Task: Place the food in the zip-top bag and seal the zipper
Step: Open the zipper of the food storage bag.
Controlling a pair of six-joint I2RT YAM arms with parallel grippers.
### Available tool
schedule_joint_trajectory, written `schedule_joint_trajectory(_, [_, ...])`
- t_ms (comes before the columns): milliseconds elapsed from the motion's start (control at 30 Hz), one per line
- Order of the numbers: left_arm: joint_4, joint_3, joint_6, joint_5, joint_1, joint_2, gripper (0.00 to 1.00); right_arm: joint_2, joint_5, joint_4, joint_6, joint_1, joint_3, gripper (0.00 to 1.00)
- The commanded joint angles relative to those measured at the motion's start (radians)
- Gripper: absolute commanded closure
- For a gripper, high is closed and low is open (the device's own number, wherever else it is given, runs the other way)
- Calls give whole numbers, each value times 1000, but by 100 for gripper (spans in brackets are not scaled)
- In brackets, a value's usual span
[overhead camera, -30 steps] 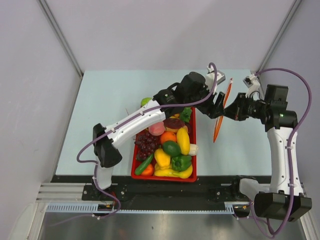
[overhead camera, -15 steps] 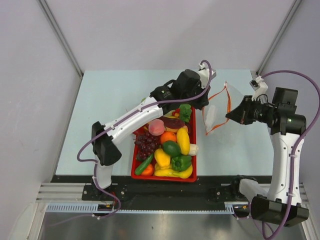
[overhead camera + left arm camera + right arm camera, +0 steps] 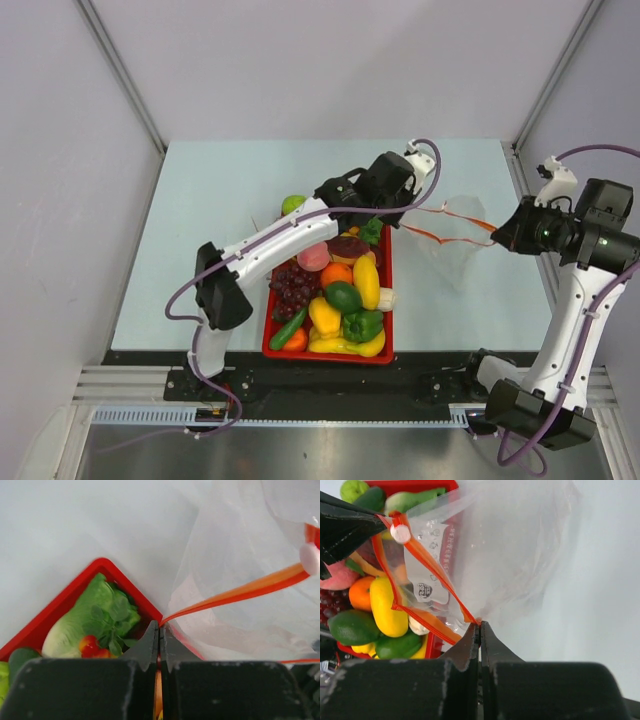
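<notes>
Zip-top bag (image 3: pixel 458 250) is held off the table (image 3: pixel 220 210), stretched between both grippers, just right of the far right corner of the red tray (image 3: pixel 389 290).

Left gripper (image 3: pixel 406 216): jaws are pressed together on one end of the zipper (image 3: pixel 452 212). In the left wrist view, the strip (image 3: pixel 240 592) is seen running out from between the closed tips (image 3: pixel 159 630).

Right gripper (image 3: pixel 497 231): jaws are clamped on the opposite end of the strip, at the bag's corner (image 3: pixel 479 627).

Bag look: clear, crinkled film (image 3: pixel 520 545), with a small printed mark seen through it. The orange-red zipper (image 3: pixel 422 562) is parted into a lens-shaped opening, both lips visible. A white slider (image 3: pixel 400 532) is seated on the strip close to the left gripper's end. The body of the bag is seen hanging below the mouth, toward the near side.

Food is located in the tray: peach (image 3: pixel 313 257), orange (image 3: pixel 336 273), grape bunch (image 3: pixel 292 283), avocado piece (image 3: pixel 343 296), lemon (image 3: pixel 366 282). A green lettuce toy (image 3: pixel 95 617) is seen in the tray corner just beside the left fingertips.
</notes>
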Motion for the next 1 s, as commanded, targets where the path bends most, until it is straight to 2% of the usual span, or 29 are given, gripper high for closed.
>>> schedule_joint_trajectory(0, [-104, 19, 76, 204, 29, -32, 98, -23, -58, -5, -52, -24, -96, 100])
schedule_joint_trajectory(33, [-89, 10, 89, 273, 26, -46, 96, -29, -83, 14, -37, -21, -116, 100])
schedule_joint_trajectory(200, [-128, 49, 127, 365, 18, -107, 100, 48, -219, 14, -11, 1, -102, 100])
schedule_joint_trajectory(367, [-254, 108, 132, 438, 0, -123, 100, 72, -221, 55, 12, 4, -134, 100])
schedule_joint_trajectory(500, [-283, 103, 130, 432, -10, -118, 100, 138, -218, 124, 49, 33, -217, 100])
schedule_joint_trajectory(633, [-294, 103, 136, 365, -5, -74, 100, 178, -203, 169, 62, 41, -283, 100])
schedule_joint_trajectory(867, [-256, 116, 98, 332, 122, 21, 100, 180, -151, 287, 101, 65, -343, 100])
schedule_joint_trajectory(967, [-247, 109, 115, 346, 132, 23, 91, 189, -157, 324, 132, 93, -358, 100])
